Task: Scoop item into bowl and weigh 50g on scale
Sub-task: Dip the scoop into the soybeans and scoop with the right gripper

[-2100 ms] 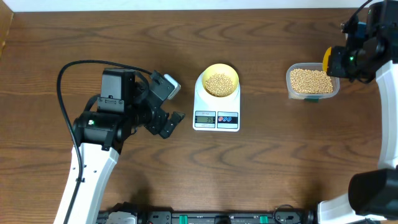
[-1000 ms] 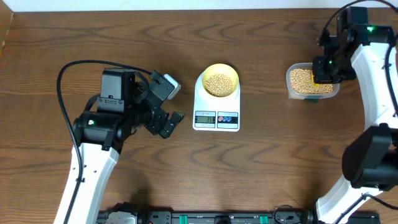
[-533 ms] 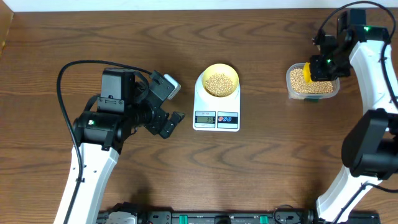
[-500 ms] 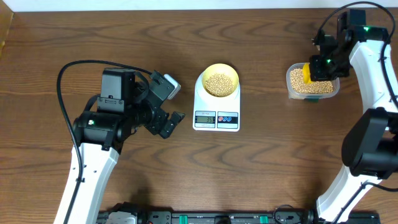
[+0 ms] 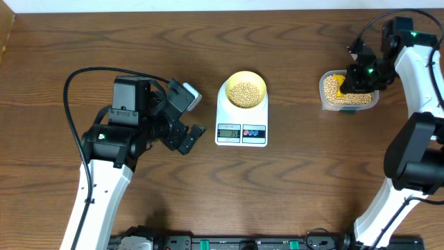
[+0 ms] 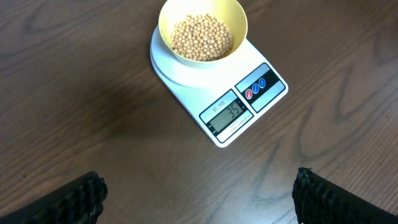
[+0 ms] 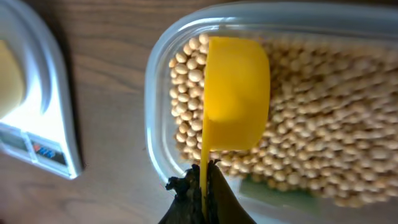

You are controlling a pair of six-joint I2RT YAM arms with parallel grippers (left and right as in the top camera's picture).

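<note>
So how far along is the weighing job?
Done: beans sit in the bowl on the scale, whose display reads 35. In hand: the right hand holds the yellow scoop over the tub of beans. Left: carry more over until it shows 50.

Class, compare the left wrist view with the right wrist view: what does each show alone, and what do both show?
Left wrist only: the display reads 35, and beans lie in the bowl. Right wrist only: the right hand holds the yellow scoop at the clear tub. Both: the scale on the wooden table.
</note>
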